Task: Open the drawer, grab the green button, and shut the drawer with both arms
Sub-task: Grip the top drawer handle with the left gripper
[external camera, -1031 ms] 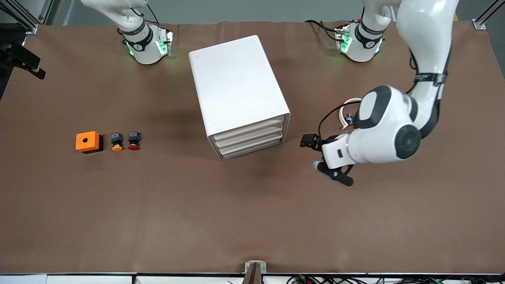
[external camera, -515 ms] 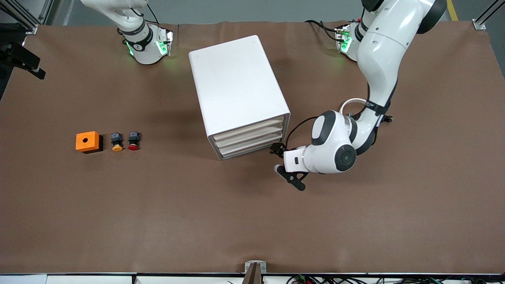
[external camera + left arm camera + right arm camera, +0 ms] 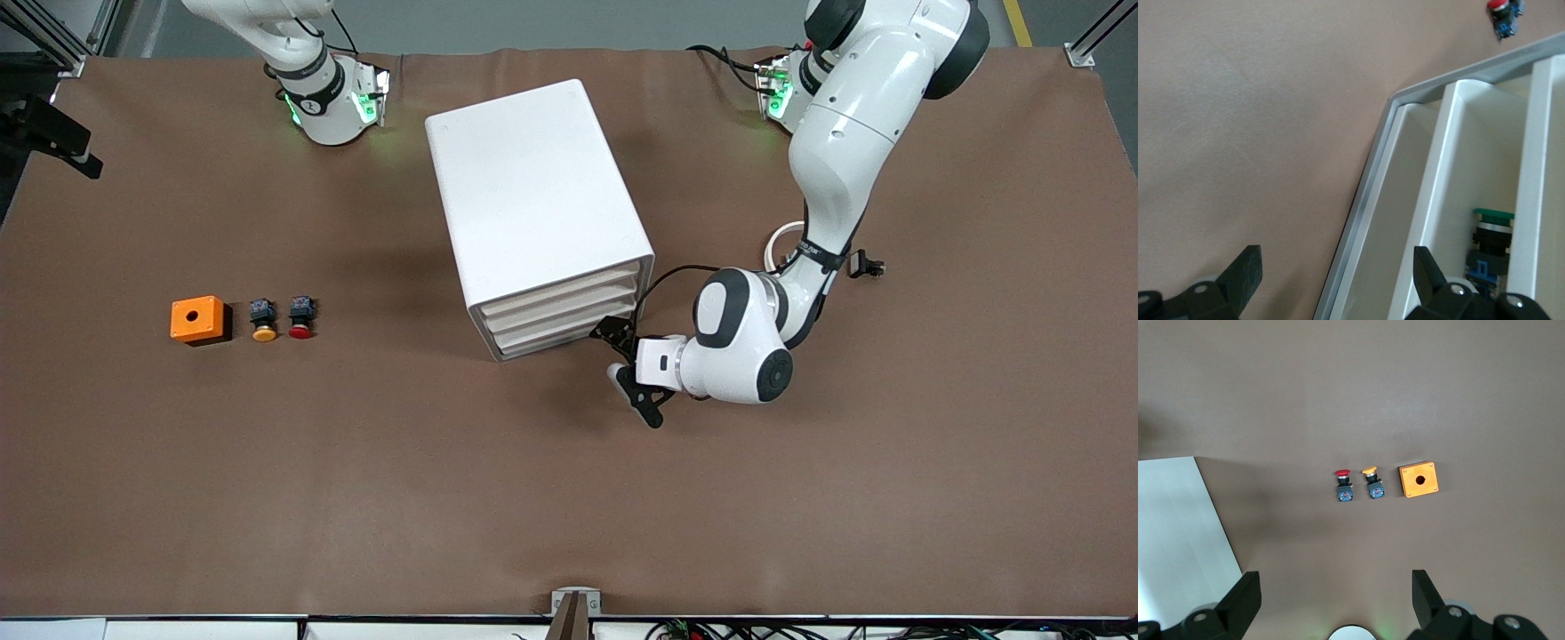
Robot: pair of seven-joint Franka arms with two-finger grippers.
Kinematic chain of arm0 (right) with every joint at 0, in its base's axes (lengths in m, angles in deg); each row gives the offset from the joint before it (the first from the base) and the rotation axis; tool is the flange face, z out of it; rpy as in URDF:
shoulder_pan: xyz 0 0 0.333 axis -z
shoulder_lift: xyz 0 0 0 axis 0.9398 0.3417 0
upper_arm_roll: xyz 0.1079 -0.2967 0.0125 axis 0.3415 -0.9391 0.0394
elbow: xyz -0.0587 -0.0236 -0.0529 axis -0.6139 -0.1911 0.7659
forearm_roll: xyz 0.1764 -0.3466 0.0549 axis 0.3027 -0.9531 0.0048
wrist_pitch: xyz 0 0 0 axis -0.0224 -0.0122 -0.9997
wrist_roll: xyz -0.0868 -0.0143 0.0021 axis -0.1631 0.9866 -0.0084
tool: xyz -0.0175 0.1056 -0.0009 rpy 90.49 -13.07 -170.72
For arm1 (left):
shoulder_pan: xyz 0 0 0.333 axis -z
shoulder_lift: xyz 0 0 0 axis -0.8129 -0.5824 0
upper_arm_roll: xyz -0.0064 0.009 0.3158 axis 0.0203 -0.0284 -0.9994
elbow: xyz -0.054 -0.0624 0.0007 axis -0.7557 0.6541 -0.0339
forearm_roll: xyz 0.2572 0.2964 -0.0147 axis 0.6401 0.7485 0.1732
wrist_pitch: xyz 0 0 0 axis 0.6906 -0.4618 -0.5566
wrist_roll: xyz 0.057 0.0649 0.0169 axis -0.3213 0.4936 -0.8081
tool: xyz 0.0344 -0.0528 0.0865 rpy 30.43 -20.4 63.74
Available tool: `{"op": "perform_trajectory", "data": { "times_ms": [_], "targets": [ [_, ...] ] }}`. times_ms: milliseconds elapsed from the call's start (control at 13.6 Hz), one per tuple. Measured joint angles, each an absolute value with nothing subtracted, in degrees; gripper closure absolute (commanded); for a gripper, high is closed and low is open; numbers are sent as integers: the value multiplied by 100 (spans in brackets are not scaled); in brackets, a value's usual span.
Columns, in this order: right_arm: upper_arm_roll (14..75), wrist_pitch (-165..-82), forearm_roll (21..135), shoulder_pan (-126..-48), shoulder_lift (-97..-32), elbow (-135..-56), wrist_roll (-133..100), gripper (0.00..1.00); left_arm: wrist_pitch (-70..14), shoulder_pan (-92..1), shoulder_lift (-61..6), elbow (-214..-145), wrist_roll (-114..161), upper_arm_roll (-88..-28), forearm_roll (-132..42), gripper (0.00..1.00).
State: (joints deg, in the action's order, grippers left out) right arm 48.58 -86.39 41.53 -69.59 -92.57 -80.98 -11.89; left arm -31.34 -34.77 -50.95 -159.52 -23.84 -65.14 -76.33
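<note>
The white cabinet [image 3: 533, 196] stands mid-table with its drawers shut. The drawer [image 3: 560, 336] fronts face the front camera's side of the table, angled toward the left arm's end. My left gripper [image 3: 627, 364] hangs open just in front of that end of the drawer fronts, touching nothing. In the left wrist view the gripper [image 3: 1336, 260] straddles the edge of the cabinet front [image 3: 1365, 200]. The green-capped button [image 3: 1491, 230] shows inside it; I cannot tell in which drawer. My right gripper [image 3: 1335, 583] waits open, high above the table, holding nothing.
An orange box [image 3: 196, 318] with a hole, a yellow-capped button [image 3: 263, 321] and a red-capped button [image 3: 300, 319] lie in a row toward the right arm's end. The right wrist view shows them too.
The left arm has swung in from its own end of the table, bringing its open gripper up to the drawer fronts. The right arm has not moved.
</note>
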Motion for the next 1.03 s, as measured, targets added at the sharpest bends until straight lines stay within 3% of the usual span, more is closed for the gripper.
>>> {"op": "perform_trajectory", "data": {
  "times_ms": [442, 589, 957, 1031],
  "targets": [
    [4858, -8639, 4153, -6958, -9261, -8128, -1189, 0, -2639, -3480, -5097, -15940, -2916, -6506, -7702, 0],
    [4858, -8639, 4153, -6958, -9274, -8151, -1189, 0, -2611, -3480, -5103, -15940, -3008, -6506, -7702, 9],
    [4858, -8639, 4153, -6958, -9291, -8165, -1189, 0, -2581, -3457, -5123, -15945, -3055, -6487, -7702, 9],
    [4858, -8639, 4153, -6958, -9292, -8166, -1189, 0, -2580, -3450, -5138, -15948, -3055, -6486, -7702, 15]
  ]
}}
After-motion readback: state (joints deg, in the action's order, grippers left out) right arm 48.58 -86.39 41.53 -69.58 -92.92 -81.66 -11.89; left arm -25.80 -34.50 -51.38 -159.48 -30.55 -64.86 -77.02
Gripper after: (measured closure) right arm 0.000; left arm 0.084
